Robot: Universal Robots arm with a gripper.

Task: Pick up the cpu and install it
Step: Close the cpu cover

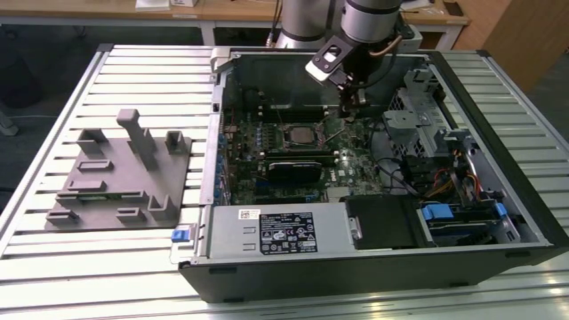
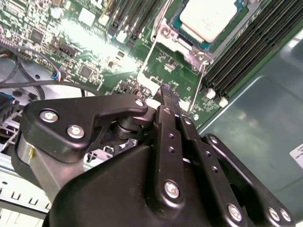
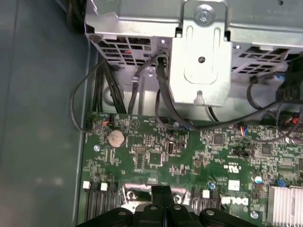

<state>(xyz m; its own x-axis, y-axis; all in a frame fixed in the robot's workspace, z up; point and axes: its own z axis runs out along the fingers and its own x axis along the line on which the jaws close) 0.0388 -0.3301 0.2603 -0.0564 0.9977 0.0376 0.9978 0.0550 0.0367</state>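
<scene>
The cpu [image 2: 208,16], a small square chip with a pale silver top, lies inside the metal-framed socket [image 2: 187,49] on the green motherboard [image 1: 356,160]. My gripper [image 1: 351,110] hangs low over the board just to the exterior view's right of the socket [image 1: 284,133]. In both wrist views its black fingers are pressed together with nothing between them, the tips [image 2: 165,92] [image 3: 163,190] close above the board. A thin metal socket lever [image 2: 199,90] stands right beside the tips; I cannot tell if they touch it.
The open computer case [image 1: 498,120] lies on a slatted metal table [image 1: 53,280]. A grey moulded tray [image 1: 120,173] sits at the exterior view's left. A silver heatsink [image 1: 298,170], power supply [image 1: 276,230], drive cage [image 1: 418,100] and loose cables [image 3: 161,94] crowd the case.
</scene>
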